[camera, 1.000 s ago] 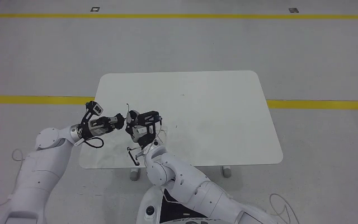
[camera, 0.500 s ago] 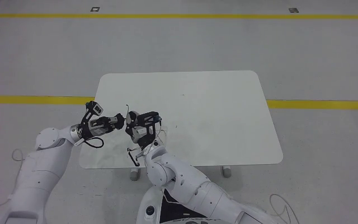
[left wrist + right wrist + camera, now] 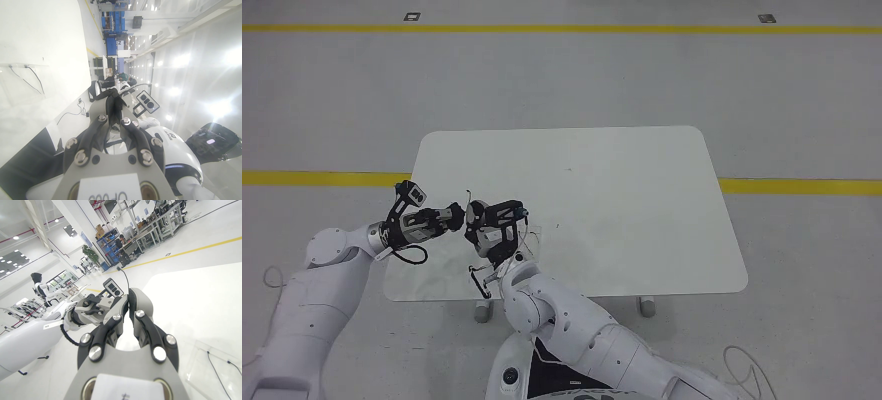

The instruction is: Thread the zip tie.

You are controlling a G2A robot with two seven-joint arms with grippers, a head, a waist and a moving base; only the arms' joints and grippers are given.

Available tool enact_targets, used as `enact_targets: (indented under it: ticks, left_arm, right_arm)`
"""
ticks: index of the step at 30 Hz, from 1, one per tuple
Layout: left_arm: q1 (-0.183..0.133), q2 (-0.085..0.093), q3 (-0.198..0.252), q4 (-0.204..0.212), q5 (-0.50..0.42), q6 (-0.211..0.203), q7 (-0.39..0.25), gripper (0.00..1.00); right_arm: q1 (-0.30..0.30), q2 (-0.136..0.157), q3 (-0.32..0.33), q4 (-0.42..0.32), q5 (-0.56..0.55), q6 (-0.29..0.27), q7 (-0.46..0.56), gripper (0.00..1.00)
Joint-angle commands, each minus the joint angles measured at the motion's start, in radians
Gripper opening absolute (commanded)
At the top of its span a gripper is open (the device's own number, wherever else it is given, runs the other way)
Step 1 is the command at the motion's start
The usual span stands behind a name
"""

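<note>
A thin black zip tie [image 3: 127, 283] stands up from between the pads of my right gripper [image 3: 129, 303], which is shut on it. Its small square head [image 3: 118, 268] is free at the top. In the top view the tie [image 3: 469, 192] shows as a fine line above the two grippers, which meet over the table's left part. My left gripper [image 3: 113, 94] is shut, and its tips lie against the side of the right gripper's fingers [image 3: 98, 109]. I cannot tell whether the left pads pinch any of the tie. The left gripper [image 3: 90, 306] shows just behind the right fingers.
A clear plastic stand [image 3: 206, 351] with spare black zip ties [image 3: 217, 372] lies on the white table [image 3: 622, 200] close to the right wrist; the stand [image 3: 24, 66] also appears in the left wrist view. The table's near edge runs well below the grippers.
The right gripper has edged very slightly toward the left gripper. The left arm holds still.
</note>
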Motion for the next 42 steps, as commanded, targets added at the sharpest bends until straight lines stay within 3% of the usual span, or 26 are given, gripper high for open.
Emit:
enact_targets:
  ticks: [1,19,25,29,42]
  left_arm:
    - [0.0,0.0,0.0,0.0,0.0,0.0,0.0,0.0]
    - [0.0,0.0,0.0,0.0,0.0,0.0,0.0,0.0]
    - [0.0,0.0,0.0,0.0,0.0,0.0,0.0,0.0]
    - [0.0,0.0,0.0,0.0,0.0,0.0,0.0,0.0]
    - [0.0,0.0,0.0,0.0,0.0,0.0,0.0,0.0]
  right_arm:
    - [0.0,0.0,0.001,-0.003,-0.001,0.003,-0.002,0.41]
    - [-0.005,0.001,0.018,-0.06,-0.062,0.021,-0.001,0.28]
    - [-0.006,0.001,0.021,-0.063,-0.068,0.023,0.004,0.15]
    - [-0.006,0.001,0.022,-0.063,-0.07,0.025,0.002,0.0]
    - [-0.009,0.002,0.023,-0.054,-0.069,0.021,0.0,0.0]
